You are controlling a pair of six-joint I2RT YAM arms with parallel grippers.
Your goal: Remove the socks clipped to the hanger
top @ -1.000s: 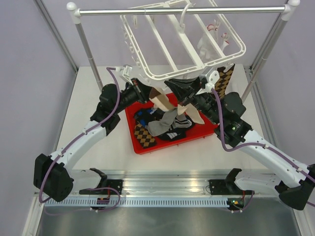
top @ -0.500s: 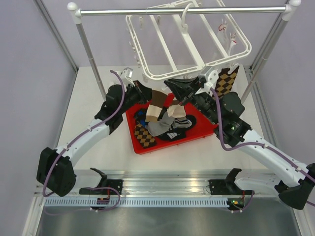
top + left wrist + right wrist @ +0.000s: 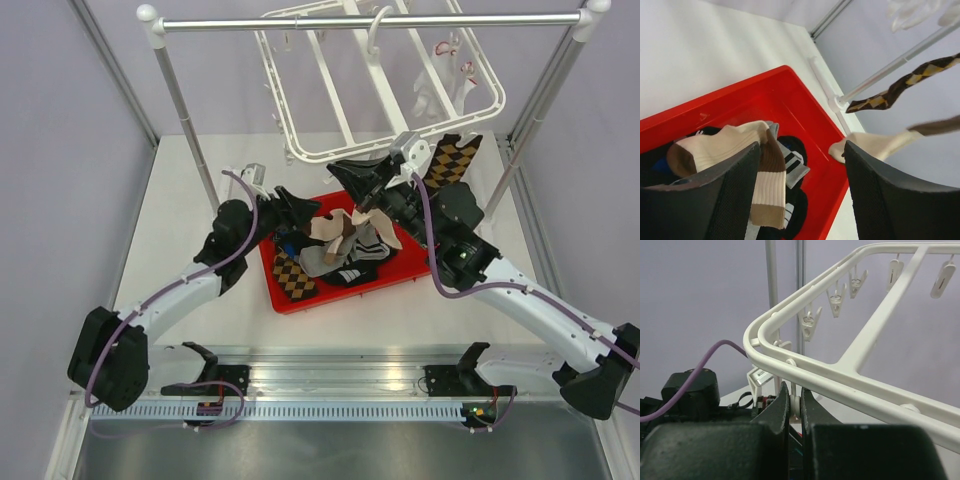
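Observation:
The white hanger (image 3: 345, 110) hangs tilted from the rail by its hook. My right gripper (image 3: 365, 185) is shut on one small white clip (image 3: 796, 404) just under the hanger's rim (image 3: 850, 385). A brown-mustard argyle sock (image 3: 448, 160) still dangles from the hanger's right corner and also shows in the left wrist view (image 3: 900, 85). My left gripper (image 3: 300, 208) stands open over the red tray (image 3: 300, 298) with nothing between its fingers (image 3: 802, 150). A brown-cream striped sock (image 3: 767, 185) lies on several socks in the tray. A cream sock end (image 3: 865, 145) shows by my right finger.
The silver rail stand (image 3: 370, 20) spans the back, its legs (image 3: 185, 110) on both sides of the tray. A small white glove-like cloth (image 3: 440, 95) is clipped to the hanger's far right. Empty clips (image 3: 835, 297) dangle along the rim.
My left gripper opened and let go of the striped sock, which dropped onto the tray's pile. The hanger swung and the right arm stayed at about the same height, still on its clip.

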